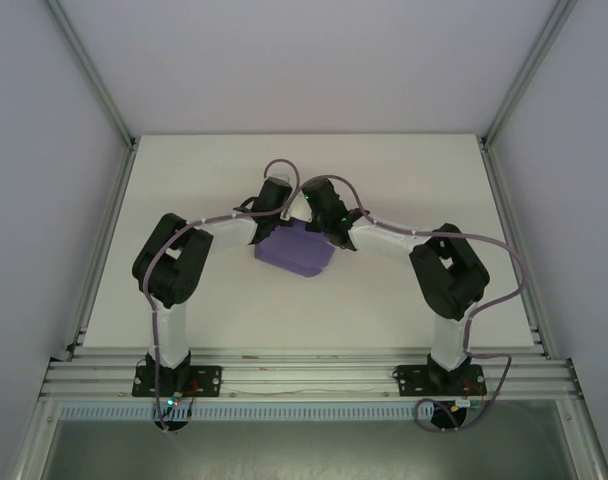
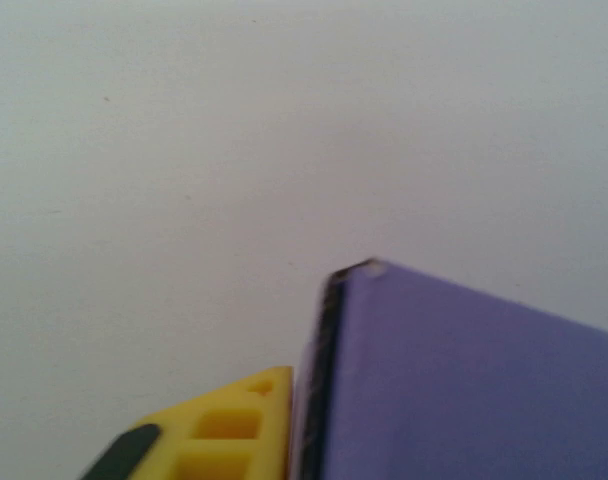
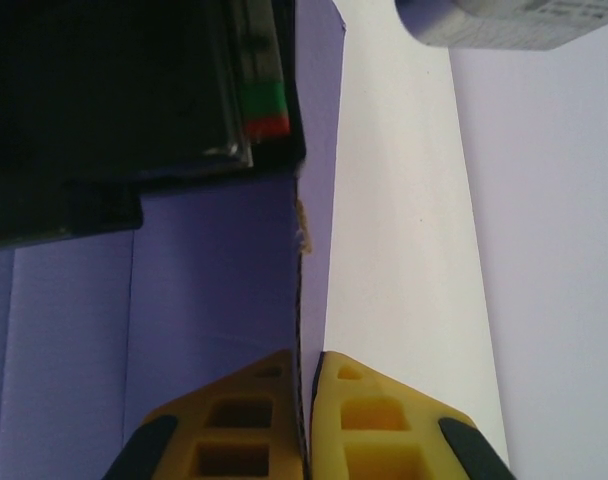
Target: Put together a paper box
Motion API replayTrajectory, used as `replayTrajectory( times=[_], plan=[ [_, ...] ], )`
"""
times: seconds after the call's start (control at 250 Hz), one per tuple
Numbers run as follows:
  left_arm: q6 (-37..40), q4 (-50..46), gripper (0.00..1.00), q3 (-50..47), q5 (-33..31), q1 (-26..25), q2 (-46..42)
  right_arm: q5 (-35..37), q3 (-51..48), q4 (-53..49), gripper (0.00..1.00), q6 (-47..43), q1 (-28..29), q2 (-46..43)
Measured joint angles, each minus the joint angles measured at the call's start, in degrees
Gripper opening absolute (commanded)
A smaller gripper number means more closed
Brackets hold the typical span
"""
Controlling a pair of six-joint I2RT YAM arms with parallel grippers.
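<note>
Paper box (image 3: 214, 290) wall sits between the right gripper (image 3: 306, 405) jaws and runs straight ahead of them. Box panel to the left of these jaws, table (image 3: 404, 250) to the right. Left gripper's finger (image 2: 234, 425): box edge just beside its right, table ahead.

Light is soft and even, coming from above. In the top view the table (image 1: 184, 300) looks pale and slightly washed out, with only a faint shadow under the box (image 1: 294, 250). The left wrist view is blurred throughout: the box edge and the yellow finger (image 2: 224, 430) are out of focus. The right wrist view is sharper near its fingers (image 3: 374, 420). It is dark at the upper left, with a bright table strip.
</note>
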Motion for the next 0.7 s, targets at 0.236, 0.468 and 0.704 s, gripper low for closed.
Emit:
replayTrajectory(
  times=[0.236, 0.468, 0.704],
  plan=[
    [-0.2, 0.22, 0.53, -6.71, 2.38, 1.09, -3.58, -0.2, 0.07, -0.09, 0.0, 0.61, 0.94, -0.15],
    [-0.33, 0.0, 0.53, -6.86, 5.25, 1.14, -6.69, -0.85, 0.07, -0.09, 0.0, 0.85, 1.29, -0.22],
    [-0.11, -0.83, 0.31, -6.86, 5.2, 1.14, -6.69, -1.07, 0.07, -0.11, 0.0, 1.27, 1.29, -0.22]
  ],
)
